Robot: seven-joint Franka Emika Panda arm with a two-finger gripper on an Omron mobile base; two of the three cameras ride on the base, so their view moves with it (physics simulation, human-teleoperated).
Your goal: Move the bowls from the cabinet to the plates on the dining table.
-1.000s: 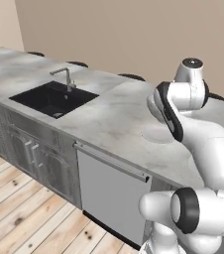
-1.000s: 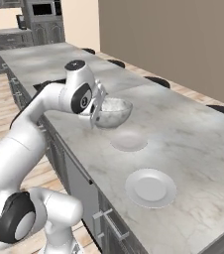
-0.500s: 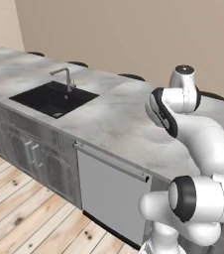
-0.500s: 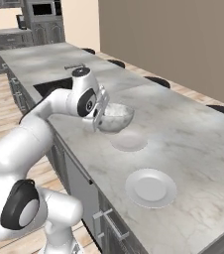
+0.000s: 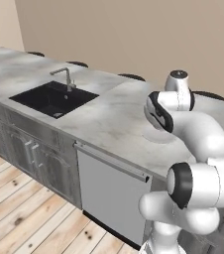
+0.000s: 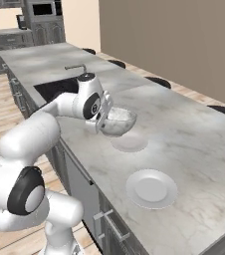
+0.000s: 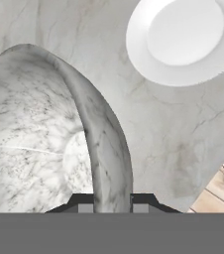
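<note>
My gripper (image 6: 104,118) is shut on the rim of the pale marbled bowl (image 6: 119,121) and holds it tilted in the air over the dining table (image 6: 194,134). In the hand view the bowl (image 7: 39,134) is at the left, its rim pinched between the fingertips of the gripper (image 7: 111,202). One plate (image 6: 129,143) lies on the marble just below and beyond the bowl; a second plate (image 6: 151,188) lies nearer the table's front edge. A plate (image 7: 183,37) also shows in the hand view at top right. The arm partly hides a plate (image 5: 158,135) in the left base view.
A black sink (image 5: 52,97) with a faucet (image 5: 64,77) is set into the table to the left. Dark stools (image 6: 159,82) line the far side. A black oven (image 6: 42,9) stands far back. A dishwasher front (image 5: 109,191) sits below the table edge.
The arm has carried the bowl a little to the right and lower, closer over the nearer plate. Both plates stay where they were.
</note>
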